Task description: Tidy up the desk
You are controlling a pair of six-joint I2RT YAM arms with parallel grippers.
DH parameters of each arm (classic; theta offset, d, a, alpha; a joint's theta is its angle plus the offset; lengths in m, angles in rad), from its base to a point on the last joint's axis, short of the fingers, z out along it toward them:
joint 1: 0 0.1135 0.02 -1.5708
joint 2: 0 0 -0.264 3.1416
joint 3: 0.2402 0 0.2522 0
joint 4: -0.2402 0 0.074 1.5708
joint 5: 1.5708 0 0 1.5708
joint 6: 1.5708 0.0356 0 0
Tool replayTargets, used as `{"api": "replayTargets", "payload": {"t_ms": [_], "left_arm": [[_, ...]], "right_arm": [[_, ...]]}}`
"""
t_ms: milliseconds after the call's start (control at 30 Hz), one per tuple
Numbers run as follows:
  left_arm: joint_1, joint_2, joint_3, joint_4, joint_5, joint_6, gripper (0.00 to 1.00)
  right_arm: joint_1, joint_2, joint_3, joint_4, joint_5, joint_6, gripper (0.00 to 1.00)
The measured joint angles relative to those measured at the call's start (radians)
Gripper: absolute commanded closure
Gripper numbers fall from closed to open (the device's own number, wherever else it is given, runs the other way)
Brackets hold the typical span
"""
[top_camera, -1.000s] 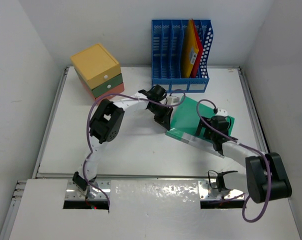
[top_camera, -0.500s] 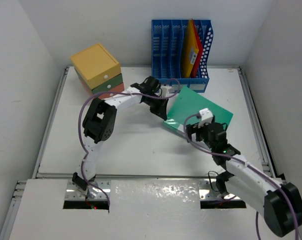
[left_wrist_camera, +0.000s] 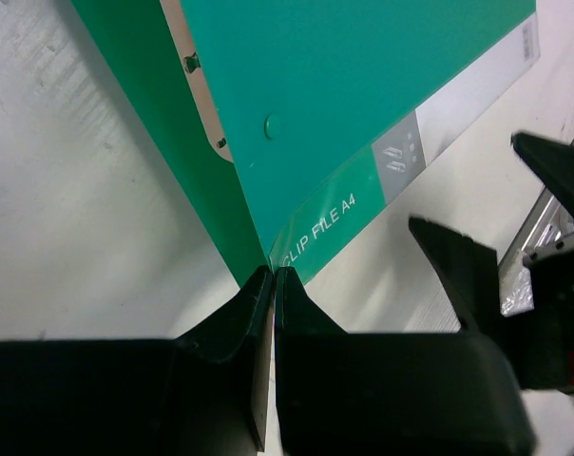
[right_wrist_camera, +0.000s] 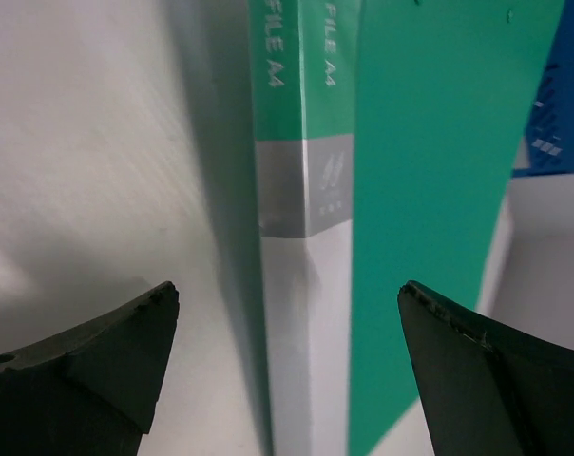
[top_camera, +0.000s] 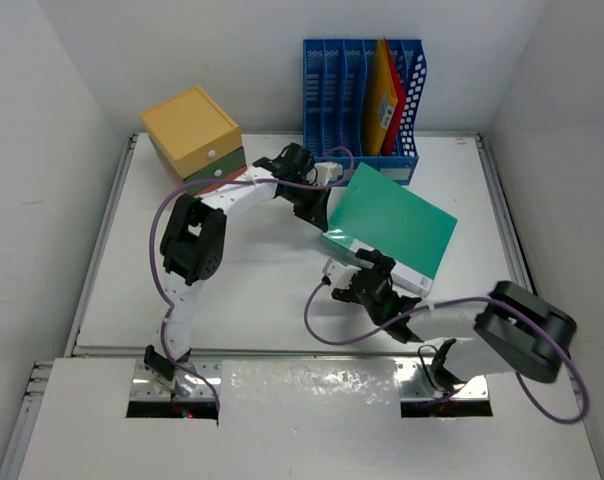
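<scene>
On the white desk [top_camera: 252, 290] a green clip file [top_camera: 392, 222] stands tilted, its covers parted. My left gripper [top_camera: 321, 220] is shut on the file's corner by the spine, and the left wrist view shows that grip [left_wrist_camera: 273, 273] under the green cover [left_wrist_camera: 363, 95]. My right gripper [top_camera: 354, 279] is open at the near side of the file. In the right wrist view its fingertips [right_wrist_camera: 168, 294] stand wide on either side of the file's white and grey spine [right_wrist_camera: 301, 275], without touching it.
A blue slotted file rack [top_camera: 332, 110] with yellow and red folders [top_camera: 385, 100] stands at the back wall. A yellow, green and orange drawer box [top_camera: 194, 135] sits at the back left. Metal rails [top_camera: 507, 230] and white walls bound the desk.
The left gripper has pulled the file's corner toward the back left, tilting the file up. The right arm has swung from the file's right side to its near left edge.
</scene>
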Motion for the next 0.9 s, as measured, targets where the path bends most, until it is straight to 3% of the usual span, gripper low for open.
{"api": "replayTargets", "payload": {"t_ms": [200, 367, 600, 700, 733, 767, 800, 900], "left_arm": [[0.002, -0.019, 0.008, -0.015, 0.0, 0.016, 1.0], [0.002, -0.045, 0.009, -0.027, -0.001, 0.023, 1.0], [0.002, -0.05, 0.009, -0.044, -0.003, 0.032, 1.0], [0.002, -0.05, 0.009, -0.045, -0.006, 0.039, 1.0], [0.002, -0.05, 0.009, -0.044, -0.007, 0.041, 1.0], [0.002, -0.05, 0.009, -0.044, -0.009, 0.043, 1.0], [0.002, -0.05, 0.008, -0.053, -0.017, 0.047, 1.0], [0.003, -0.052, 0.007, -0.057, -0.025, 0.051, 1.0]], "right_arm": [[0.008, 0.254, 0.056, 0.176, 0.213, -0.182, 0.06], [0.007, 0.423, 0.1, 0.309, 0.312, -0.314, 0.18], [-0.032, 0.649, 0.165, 0.546, 0.446, -0.501, 0.5], [-0.052, 0.688, 0.181, 0.607, 0.489, -0.557, 0.7], [-0.055, 0.691, 0.181, 0.616, 0.5, -0.566, 0.88], [-0.055, 0.691, 0.182, 0.62, 0.504, -0.568, 0.95], [-0.055, 0.69, 0.185, 0.639, 0.526, -0.559, 1.0], [-0.052, 0.683, 0.198, 0.637, 0.544, -0.57, 1.0]]}}
